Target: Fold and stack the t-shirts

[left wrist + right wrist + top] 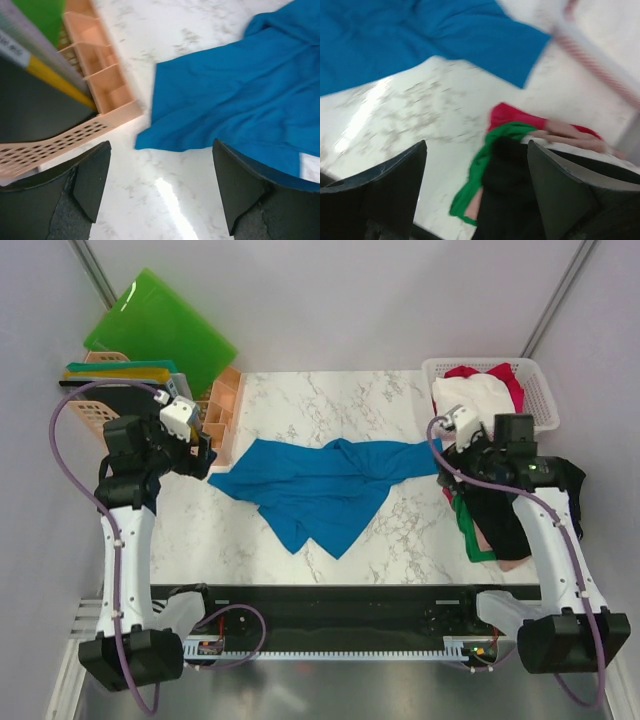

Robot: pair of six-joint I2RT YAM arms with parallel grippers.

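1. Our left fingers (92,175) are wide apart with nothing between them. They hang over bare table (150,210), just short of the near corner of the blue t-shirt (235,90). The peach tray (107,95) sits off to the side.
2. Same deal for the right fingers (555,185): apart and empty. Right under them is the edge of the pile of t-shirts (505,131), showing green, red and black. The blue one's end is a bit further out.
3. From overhead, the blue t-shirt lies mid-table between the two arms. It's stretched sideways but bunched and wrinkly in the middle, and definitely not folded.
4. So we reckon we're at the spreading-out step, with the folding not started yet.
5. For the next move, each arm probably needs to drop onto its end of the shirt, pinch blue cloth only, and pull it flat. The right one has to stay clear of that pile.
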